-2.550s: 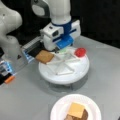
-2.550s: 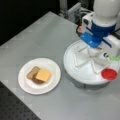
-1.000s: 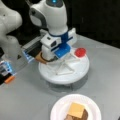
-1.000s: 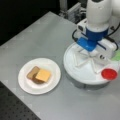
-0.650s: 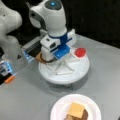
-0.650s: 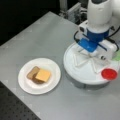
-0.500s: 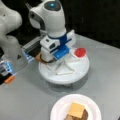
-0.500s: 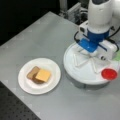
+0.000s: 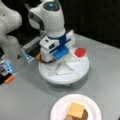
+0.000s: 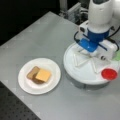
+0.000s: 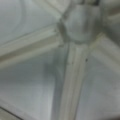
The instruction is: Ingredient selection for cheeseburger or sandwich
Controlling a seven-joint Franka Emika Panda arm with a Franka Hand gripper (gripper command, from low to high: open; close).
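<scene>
Grey surface (image 10: 37, 37): end effector (image 10: 88, 51) is lowered onto the divided tray (image 10: 82, 72), aperture indiscernible; yellow cheese square (image 10: 43, 75) is stacked on the plate (image 10: 25, 82).

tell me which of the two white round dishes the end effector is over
The divided tray, with raised ribs and the red disc at its rim. The end effector hangs low over its centre. The flat plate holding the cheese-topped stack sits apart.
</scene>
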